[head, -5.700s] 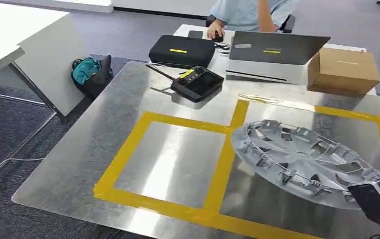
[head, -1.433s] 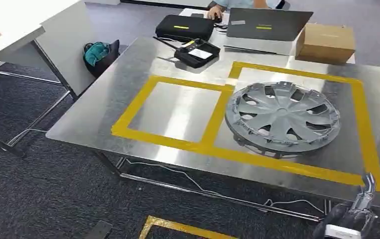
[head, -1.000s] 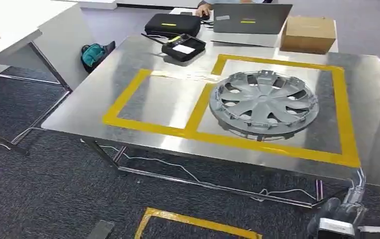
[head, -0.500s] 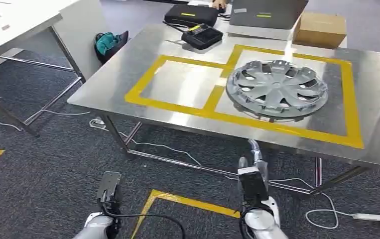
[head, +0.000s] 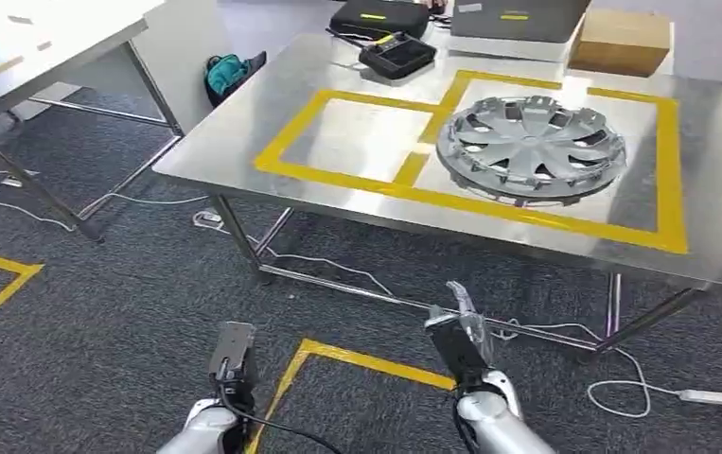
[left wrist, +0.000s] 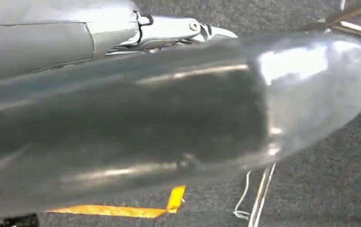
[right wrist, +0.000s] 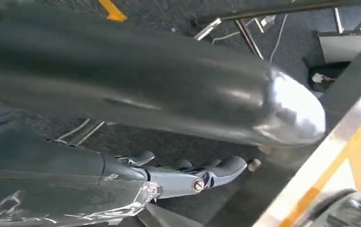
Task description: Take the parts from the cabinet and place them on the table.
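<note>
A silver hubcap [head: 531, 147] lies flat on the steel table [head: 243, 132], inside the right-hand square of yellow tape [head: 667, 161]. The left-hand taped square [head: 357, 137] holds nothing. Both my arms hang low in front of the table, well below its edge. My left hand [head: 231, 355] and my right hand [head: 455, 338] hold nothing. In the right wrist view the right hand's fingers [right wrist: 192, 177] lie stretched out, with the table's edge [right wrist: 311, 165] and a bit of the hubcap [right wrist: 353, 213] beyond. The left wrist view catches the left hand's fingers [left wrist: 178, 29] over the carpet.
At the table's far end sit a black controller [head: 396, 55], a black case [head: 380, 17], a laptop [head: 518, 17] and a cardboard box [head: 622, 40]. A teal bag [head: 227, 74] and a white table [head: 44, 38] stand left. Cables and yellow floor tape [head: 366, 364] lie underfoot.
The hubcap, tilted in my right hand 5.7 s ago, now lies flat on the table. The view has drawn back from the table, and both hands hang low.
</note>
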You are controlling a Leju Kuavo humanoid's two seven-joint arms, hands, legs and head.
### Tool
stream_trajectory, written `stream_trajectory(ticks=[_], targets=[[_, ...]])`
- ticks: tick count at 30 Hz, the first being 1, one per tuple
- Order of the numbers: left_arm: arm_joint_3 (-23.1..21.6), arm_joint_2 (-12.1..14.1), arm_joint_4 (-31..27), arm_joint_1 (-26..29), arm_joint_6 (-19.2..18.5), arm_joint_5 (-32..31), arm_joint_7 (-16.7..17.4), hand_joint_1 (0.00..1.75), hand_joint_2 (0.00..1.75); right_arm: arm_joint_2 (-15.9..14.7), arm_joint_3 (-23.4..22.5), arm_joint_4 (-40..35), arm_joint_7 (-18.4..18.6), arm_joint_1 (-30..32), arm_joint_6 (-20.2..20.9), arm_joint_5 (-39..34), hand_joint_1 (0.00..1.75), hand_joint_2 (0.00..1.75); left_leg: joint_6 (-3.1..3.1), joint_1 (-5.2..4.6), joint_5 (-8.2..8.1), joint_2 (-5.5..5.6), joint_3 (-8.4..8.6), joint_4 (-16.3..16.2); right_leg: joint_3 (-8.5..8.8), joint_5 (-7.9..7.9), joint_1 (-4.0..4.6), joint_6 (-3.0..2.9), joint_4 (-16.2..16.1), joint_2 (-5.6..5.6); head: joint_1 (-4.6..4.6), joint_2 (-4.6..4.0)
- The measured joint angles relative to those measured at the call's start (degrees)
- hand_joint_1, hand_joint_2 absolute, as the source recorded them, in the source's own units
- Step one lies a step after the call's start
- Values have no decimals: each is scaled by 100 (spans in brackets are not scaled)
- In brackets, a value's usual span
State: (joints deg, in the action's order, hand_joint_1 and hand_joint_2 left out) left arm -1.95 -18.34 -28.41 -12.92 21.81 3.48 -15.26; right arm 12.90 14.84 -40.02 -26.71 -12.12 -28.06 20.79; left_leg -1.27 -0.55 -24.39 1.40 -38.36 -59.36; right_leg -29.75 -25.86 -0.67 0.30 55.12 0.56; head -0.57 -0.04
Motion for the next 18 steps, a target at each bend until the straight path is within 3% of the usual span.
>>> stream_trajectory(ticks=[2,3,4,5,7,8,9,10,11,12,13,14,15,16,17,18], targets=[[-118,22,-11,17,33,103,0,0,0,-11,-4,107,77,6,-31,26,0,0,-78,45,-516,-49,-369,-983,-99,71,4,3,4,-82,2,0],[-166,39,-11,31,48,157,0,0,0,-18,-4,173,151,6,-66,26,0,0,-103,62,-596,-54,-462,-1293,-146,102,4,11,7,-116,-2,0],[-207,57,-17,49,72,220,-13,0,0,-24,-15,252,214,10,-96,20,0,0,-115,78,-546,-59,-437,-1344,-186,133,1,24,8,-151,-2,0],[-238,74,-35,68,107,291,-53,0,0,-37,-50,365,245,11,-114,-11,0,0,-130,97,-407,-68,-274,-1158,-225,158,-2,46,10,-189,-4,0],[-304,90,-90,74,168,435,-140,0,0,-63,-171,562,205,23,-81,-99,0,0,-146,124,-58,-147,390,-167,-280,196,-19,96,35,-255,0,0],[-323,90,-118,71,190,474,-175,0,0,-79,-217,621,188,21,-63,-125,0,0,-168,135,-21,-313,723,305,-293,205,2,128,67,-277,-6,0],[-336,87,-151,65,221,553,-247,0,0,-94,-265,680,186,17,-6,-171,0,0,-111,97,-59,-305,796,433,-356,202,19,161,101,-296,-26,0],[-334,79,-188,89,258,649,-359,0,0,-112,-313,772,197,12,73,-221,0,0,-42,93,-49,-271,732,388,-339,220,24,200,109,-310,7,0],[-332,74,-225,104,322,752,-510,0,0,-125,-376,877,208,23,173,-302,0,0,19,88,-100,-252,718,399,-348,221,22,231,127,-325,-28,0],[-338,74,-234,204,507,676,-469,0,0,-136,-424,955,210,30,261,-379,0,0,64,74,-109,-216,678,395,-326,233,6,265,116,-355,-2,0],[-402,87,-366,527,871,401,-128,0,0,-144,-488,1056,267,9,346,-451,0,0,119,86,-86,-198,712,422,-334,212,-4,305,121,-354,7,0],[-516,116,-885,1107,1135,134,185,0,0,-162,-533,1146,299,-41,387,-536,0,0,142,95,-87,-211,743,425,-401,112,-23,334,206,-241,42,0],[-560,303,-1348,1636,1053,264,207,0,0,-197,-622,1228,213,-38,417,-761,0,0,182,93,-99,-271,750,423,-514,-149,-17,346,513,-172,42,0],[-454,458,-1269,1845,724,616,-10,0,0,-223,-735,1268,69,51,475,-989,0,0,213,85,-81,-275,722,422,-686,-404,-16,349,986,-155,46,0],[-166,629,-850,1821,5,1215,-486,0,0,-290,-923,1322,-124,161,559,-1258,0,0,245,78,-55,-190,671,415,-894,-625,-6,345,1500,-137,54,0],[177,770,-545,1762,-733,1452,-1115,0,0,-337,-1087,1392,-263,301,641,-1419,0,0,254,73,-33,-77,630,408,-1045,-749,4,326,1859,-110,99,0]])
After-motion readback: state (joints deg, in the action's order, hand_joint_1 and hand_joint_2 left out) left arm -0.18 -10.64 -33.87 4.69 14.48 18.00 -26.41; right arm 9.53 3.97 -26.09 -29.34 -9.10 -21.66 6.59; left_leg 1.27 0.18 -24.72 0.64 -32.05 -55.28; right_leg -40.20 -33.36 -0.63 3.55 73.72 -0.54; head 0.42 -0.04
